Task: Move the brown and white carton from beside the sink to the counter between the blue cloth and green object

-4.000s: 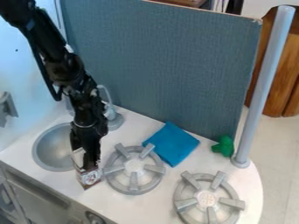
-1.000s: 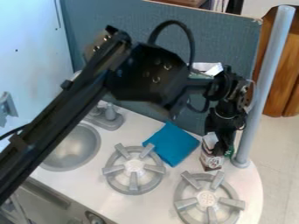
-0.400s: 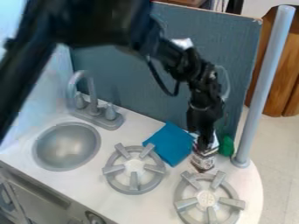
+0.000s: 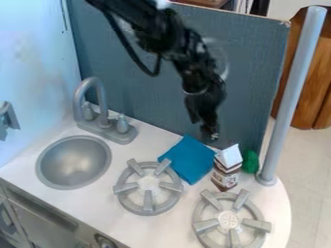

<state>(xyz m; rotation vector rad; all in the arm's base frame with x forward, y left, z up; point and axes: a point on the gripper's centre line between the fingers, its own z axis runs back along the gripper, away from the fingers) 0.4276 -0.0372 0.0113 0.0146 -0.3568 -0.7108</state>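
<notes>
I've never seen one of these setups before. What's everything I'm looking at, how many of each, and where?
Carton: one, brown and white, upright behind the right burner
Cloth: one, blue, left of the carton
Green object: one, green, by the pole's foot
Burners: two, grey, left and right on the counter
Sink: one, grey, left
Faucet: one, grey, behind the sink
Pole: one, grey, right
Panel: one, blue-grey, at the back
Counter: one, white, beneath these things
Wooden furniture: brown, far right; count unclear
Robot arm: one, black, from the top edge
Gripper: one, black, above the cloth and carton, apparently holding nothing
</notes>
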